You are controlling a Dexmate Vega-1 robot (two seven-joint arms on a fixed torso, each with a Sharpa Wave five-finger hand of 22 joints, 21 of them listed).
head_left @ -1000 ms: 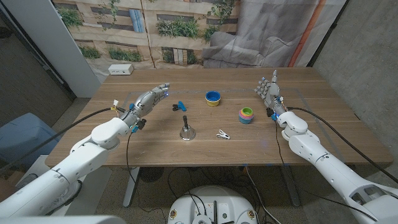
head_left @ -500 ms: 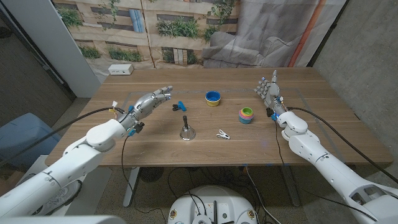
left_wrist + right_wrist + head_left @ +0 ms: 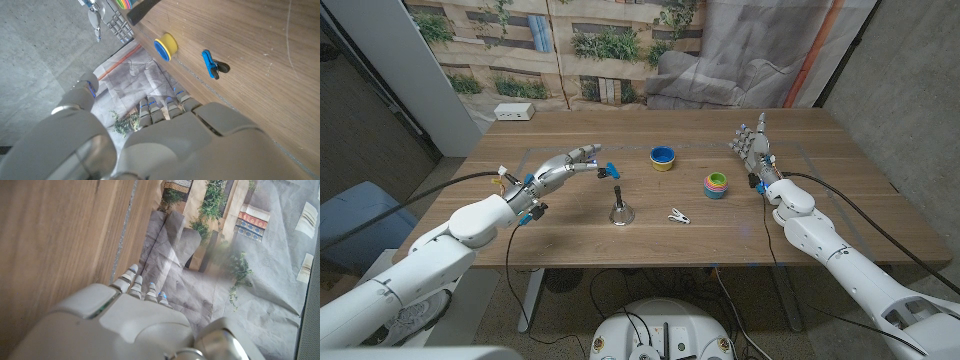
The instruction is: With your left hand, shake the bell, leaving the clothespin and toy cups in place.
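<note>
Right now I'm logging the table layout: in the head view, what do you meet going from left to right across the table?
Left hand → blue clothespin → bell → blue-and-yellow cup → white clothespin → stacked toy cups → right hand.

My left hand (image 3: 563, 168) hovers over the wooden table (image 3: 570, 225), fingers apart and empty, fingertips near the blue clothespin (image 3: 610, 169). The bell (image 3: 618, 208) stands upright between it and a white clothespin (image 3: 678, 215). My right hand (image 3: 753, 150) stands empty beside the stacked toy cups (image 3: 716, 185).
</note>
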